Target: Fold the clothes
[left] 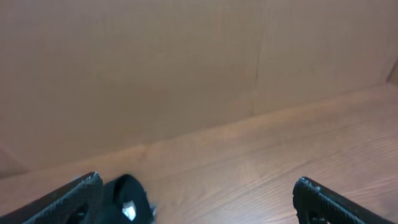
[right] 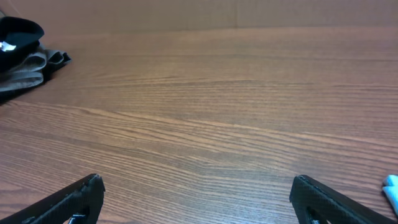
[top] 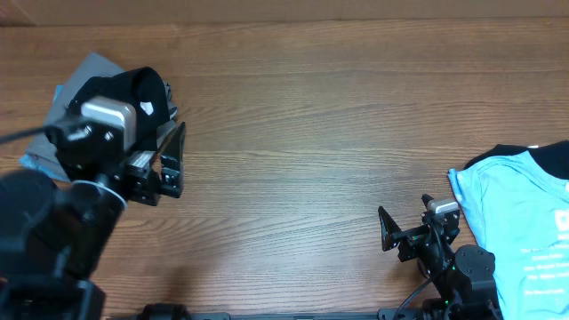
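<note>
A light blue T-shirt (top: 524, 222) with a black collar lies flat at the table's right edge; a sliver of it shows in the right wrist view (right: 392, 184). A pile of grey and black clothes (top: 93, 76) sits at the far left, with a black garment (top: 147, 89) on top. My left gripper (top: 149, 120) is open and empty over the pile's right side. In the left wrist view the black garment (left: 127, 199) lies beside the left finger of this gripper (left: 198, 180). My right gripper (top: 404, 209) is open and empty just left of the blue shirt. It hovers over bare wood in its own view (right: 198, 179).
The wooden table (top: 293, 133) stretches between the pile and the shirt. A brown wall (left: 186, 62) stands behind the table. The pile also shows far off in the right wrist view (right: 25, 62).
</note>
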Controlling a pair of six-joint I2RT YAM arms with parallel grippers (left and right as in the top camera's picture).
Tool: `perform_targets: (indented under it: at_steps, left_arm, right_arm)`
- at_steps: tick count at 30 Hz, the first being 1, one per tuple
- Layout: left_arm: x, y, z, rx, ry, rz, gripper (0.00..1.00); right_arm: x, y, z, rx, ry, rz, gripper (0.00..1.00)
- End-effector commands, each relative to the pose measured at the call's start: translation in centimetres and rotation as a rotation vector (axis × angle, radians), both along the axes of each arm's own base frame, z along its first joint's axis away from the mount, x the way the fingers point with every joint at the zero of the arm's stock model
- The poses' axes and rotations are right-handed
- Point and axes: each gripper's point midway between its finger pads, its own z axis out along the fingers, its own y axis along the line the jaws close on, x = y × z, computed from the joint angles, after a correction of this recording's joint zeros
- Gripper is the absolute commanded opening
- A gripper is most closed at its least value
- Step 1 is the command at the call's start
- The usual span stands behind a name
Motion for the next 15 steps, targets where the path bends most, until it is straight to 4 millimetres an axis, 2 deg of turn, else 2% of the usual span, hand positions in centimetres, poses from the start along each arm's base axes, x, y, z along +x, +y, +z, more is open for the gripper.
perform_targets:
  at_steps: [1, 5, 11, 15]
  left_arm:
    - [-1.2, -0.6, -3.3, -0.020, -0.040, -0.031, 1.00]
    - [-2.1, -0.6, -6.8, -0.022, -0.092, -0.031, 1.00]
    - [-4.6, -0.5, -12.8, -0.040, -0.133, -0.029, 1.00]
    - [-5.2, -0.5, -15.1, -0.040, -0.150, -0.030, 1.00]
  right_arm:
    - [0.0, 0.0, -0.1, -0.004, -0.008, 0.003, 1.00]
    - [0.0, 0.0, -0.1, -0.004, -0.008, 0.003, 1.00]
    - [0.0, 0.0, -0.1, -0.004, -0.008, 0.003, 1.00]
    - [0.0, 0.0, -0.1, -0.004, -0.008, 0.003, 1.00]
